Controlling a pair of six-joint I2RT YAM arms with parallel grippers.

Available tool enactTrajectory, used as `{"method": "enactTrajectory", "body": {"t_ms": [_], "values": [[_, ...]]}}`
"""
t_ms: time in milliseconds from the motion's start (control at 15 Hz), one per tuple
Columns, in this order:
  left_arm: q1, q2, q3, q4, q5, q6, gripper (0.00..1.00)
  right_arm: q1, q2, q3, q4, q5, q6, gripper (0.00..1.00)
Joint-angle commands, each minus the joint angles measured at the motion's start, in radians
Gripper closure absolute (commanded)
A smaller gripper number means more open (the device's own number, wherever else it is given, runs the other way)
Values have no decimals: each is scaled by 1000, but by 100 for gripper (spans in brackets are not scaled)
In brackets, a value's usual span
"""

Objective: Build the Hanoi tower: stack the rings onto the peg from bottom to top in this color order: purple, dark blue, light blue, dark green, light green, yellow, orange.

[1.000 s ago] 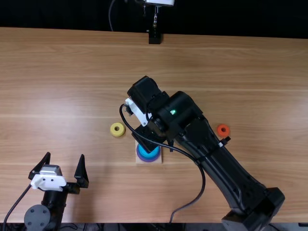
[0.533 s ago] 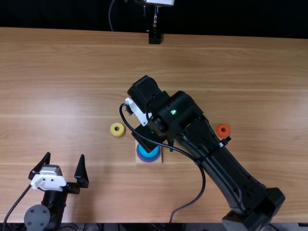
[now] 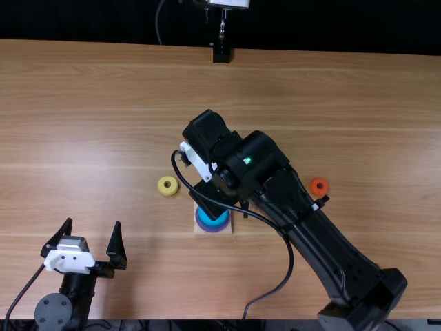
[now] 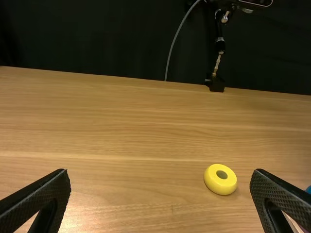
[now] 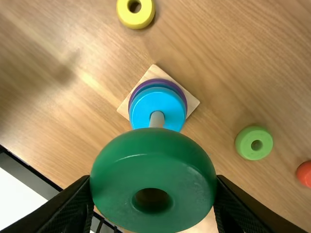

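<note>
My right tool [image 5: 154, 179] is clamped on the thick, rounded dark green ring [image 5: 153, 162], one finger at each side of its outer wall, the centre hole unobstructed. The ring is above the pale wooden desk [image 5: 233, 53], near the upright peg [image 5: 156, 120]; I can't tell whether its hole is lined up. On the peg's square wooden base [image 5: 191, 103] sit the purple ring [image 5: 156, 80], the dark blue ring [image 5: 156, 86] and the light blue ring [image 5: 143, 104], so dark green is rightly next.

I judge it light and stiff, painted wood or hard plastic: no give, hardly fragile. The smooth, curved wall is the catch. Pinched above or below its widest part, it could slide or tip in my fingers, so I want both pads across the middle and a moderate squeeze. Kept level, it should drop over the peg freely; tilted, it may jam on the rim of its hole.

My left tool [image 3: 94, 222] stands with its fingers apart. The small light green ring [image 5: 244, 141], yellow ring [image 5: 141, 18] and orange-red ring [image 5: 305, 174] lie on the desk and would need a narrower side grip.
</note>
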Motion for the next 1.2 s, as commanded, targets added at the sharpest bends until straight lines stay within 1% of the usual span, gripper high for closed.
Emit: {"method": "enactTrajectory", "body": {"t_ms": [0, 467, 600, 1000, 1067, 1133], "values": [[-1, -12, -19, 0, 1, 14, 0, 9, -34, -11, -2, -2, -10, 100], [-1, -12, -19, 0, 1, 14, 0, 9, -29, -9, 6, -2, -8, 100], [-1, -12, -19, 0, 1, 14, 0, 22, -29, -11, 6, -2, -4, 100], [-1, -12, -19, 0, 0, 14, 0, 32, -28, -23, 6, -2, -10, 100], [-1, -12, -19, 0, 1, 14, 0, 32, -28, -31, 6, 6, -6, 72], [-1, -12, -19, 0, 1, 14, 0, 32, -28, -34, 2, 9, -6, 39]]}}
